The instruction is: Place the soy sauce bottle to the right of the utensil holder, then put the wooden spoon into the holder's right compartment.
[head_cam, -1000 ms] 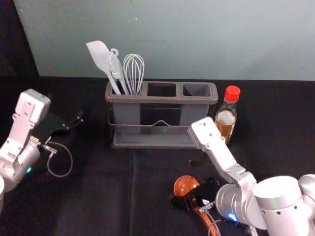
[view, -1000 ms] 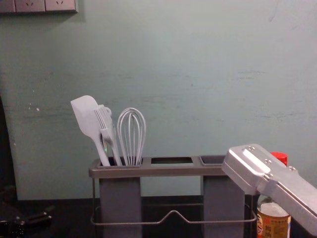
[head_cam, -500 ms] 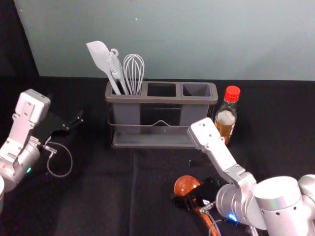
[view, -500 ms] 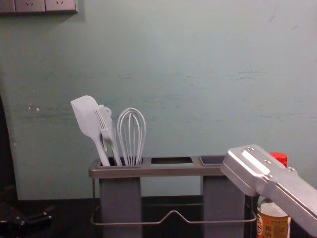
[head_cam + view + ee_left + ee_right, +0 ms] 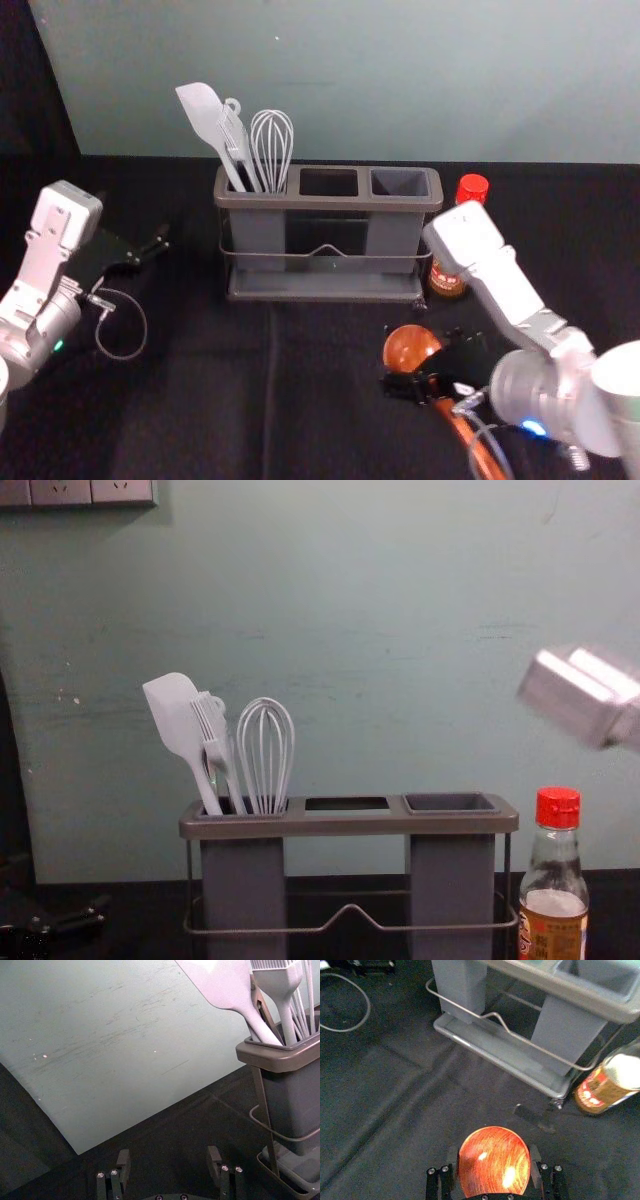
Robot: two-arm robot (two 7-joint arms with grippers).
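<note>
1. Holding wooden spoon (image 5: 410, 349) clamped near its bowl in right gripper (image 5: 494, 1156); bowl toward 11 o'clock, handle toward 5.
2. Likely needs lifting toward 12 o'clock, to right compartment (image 5: 400, 183), and turning upright, handle down.
3. At 3 o'clock of utensil holder (image 5: 330, 204), just beside: soy sauce bottle (image 5: 556, 880).
4. Parked at 9 o'clock, farther off: left gripper (image 5: 169, 1154), fingers apart.

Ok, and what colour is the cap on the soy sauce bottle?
The cap is bright red, seen best in the chest view.
</note>
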